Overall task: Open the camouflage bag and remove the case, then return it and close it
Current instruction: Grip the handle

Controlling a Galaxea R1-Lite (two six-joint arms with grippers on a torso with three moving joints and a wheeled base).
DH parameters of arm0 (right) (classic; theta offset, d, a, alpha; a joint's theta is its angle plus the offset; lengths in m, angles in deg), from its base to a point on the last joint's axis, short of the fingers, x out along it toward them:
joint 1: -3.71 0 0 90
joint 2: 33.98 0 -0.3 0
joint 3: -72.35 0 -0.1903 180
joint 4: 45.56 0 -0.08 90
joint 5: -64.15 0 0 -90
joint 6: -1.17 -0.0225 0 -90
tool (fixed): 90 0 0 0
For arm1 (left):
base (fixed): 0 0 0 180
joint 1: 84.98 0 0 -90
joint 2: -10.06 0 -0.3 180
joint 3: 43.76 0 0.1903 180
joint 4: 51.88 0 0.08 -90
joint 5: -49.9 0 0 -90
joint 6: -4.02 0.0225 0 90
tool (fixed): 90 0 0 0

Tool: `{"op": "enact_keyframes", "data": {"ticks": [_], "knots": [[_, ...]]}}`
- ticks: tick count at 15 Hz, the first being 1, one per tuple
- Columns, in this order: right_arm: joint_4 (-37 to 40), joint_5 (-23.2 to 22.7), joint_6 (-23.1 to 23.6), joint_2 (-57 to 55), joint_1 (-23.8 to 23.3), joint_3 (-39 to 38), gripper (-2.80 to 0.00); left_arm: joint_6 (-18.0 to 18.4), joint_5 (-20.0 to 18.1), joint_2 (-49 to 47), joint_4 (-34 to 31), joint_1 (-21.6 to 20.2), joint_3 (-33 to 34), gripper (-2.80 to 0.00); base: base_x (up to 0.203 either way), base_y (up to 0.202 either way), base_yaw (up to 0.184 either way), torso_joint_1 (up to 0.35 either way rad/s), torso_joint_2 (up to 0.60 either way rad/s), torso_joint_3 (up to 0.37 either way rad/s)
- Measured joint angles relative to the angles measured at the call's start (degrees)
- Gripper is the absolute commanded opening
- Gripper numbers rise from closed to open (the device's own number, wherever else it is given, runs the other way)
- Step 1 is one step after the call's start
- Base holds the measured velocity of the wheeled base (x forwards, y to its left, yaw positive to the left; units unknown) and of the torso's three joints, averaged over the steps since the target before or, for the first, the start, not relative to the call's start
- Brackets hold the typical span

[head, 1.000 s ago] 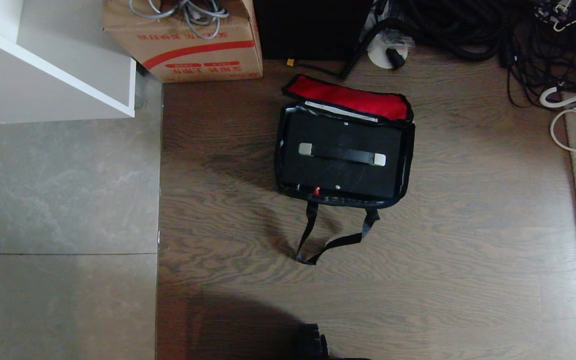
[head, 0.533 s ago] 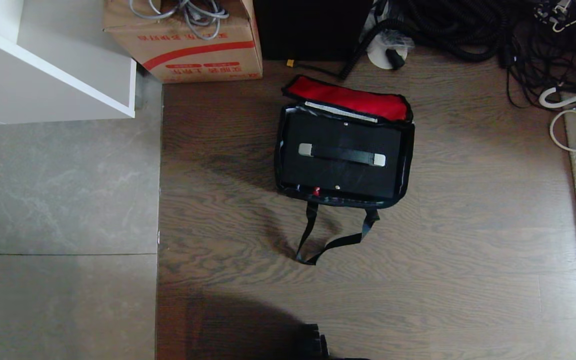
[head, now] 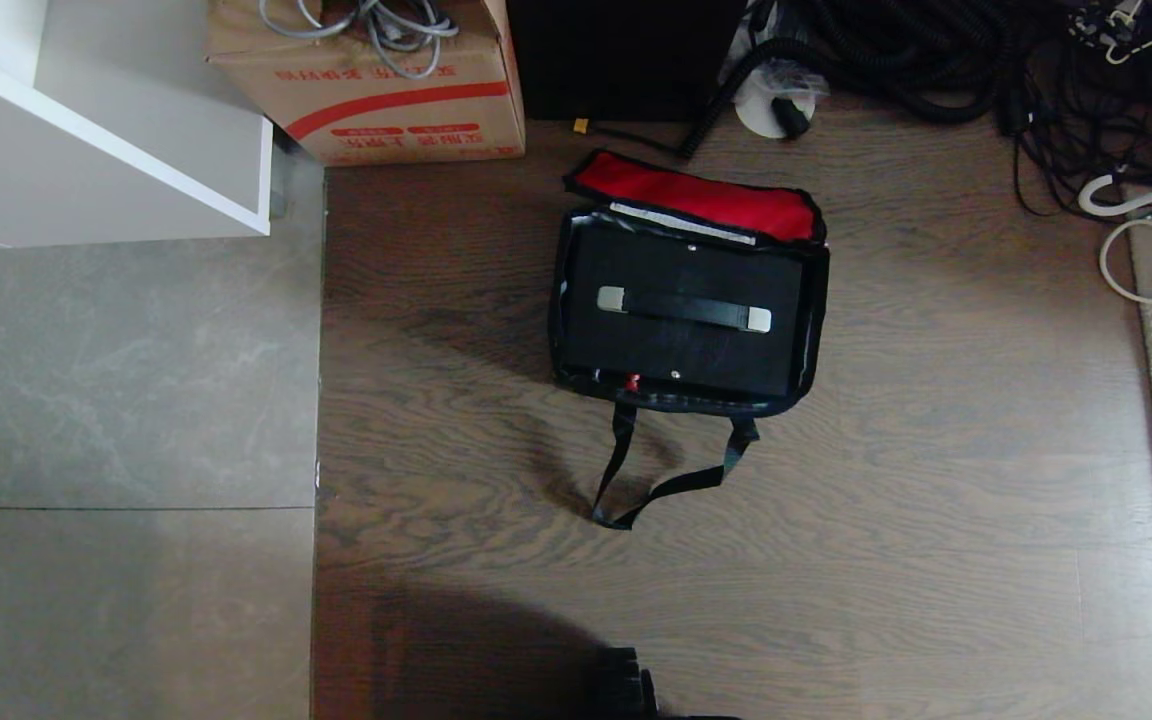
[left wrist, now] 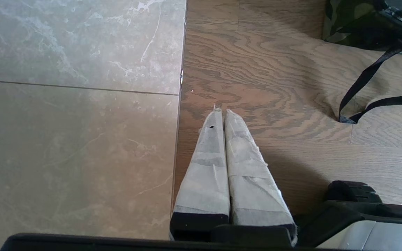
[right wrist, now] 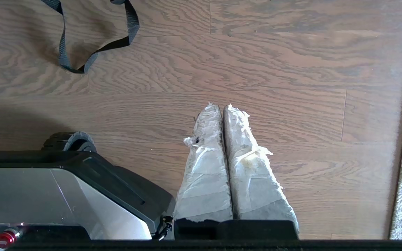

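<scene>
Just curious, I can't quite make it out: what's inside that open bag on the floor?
The bag holds a flat black case with a silver-ended handle on top. It nearly fills the opening, so anything under it is hidden. Behind it, the red-lined lid stands open.

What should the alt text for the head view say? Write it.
The camouflage bag sits open on the wooden floor, red lid lining flipped back, with the black case inside, handle up. Its black strap trails toward the robot; a red-striped cardboard box and tangled cables lie beyond.
</scene>
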Motion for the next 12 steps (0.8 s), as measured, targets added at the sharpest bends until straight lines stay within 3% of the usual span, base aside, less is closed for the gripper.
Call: {"op": "enact_keyframes", "data": {"ticks": [12], "knots": [[0.06, -0.04, 0.06, -0.04, 0.00, 0.00, -2.80, -0.02, -0.02, 0.00, 0.00, -0.05, 0.00, -2.80, 0.000, 0.000, 0.000, 0.000, 0.00, 0.000]]}}
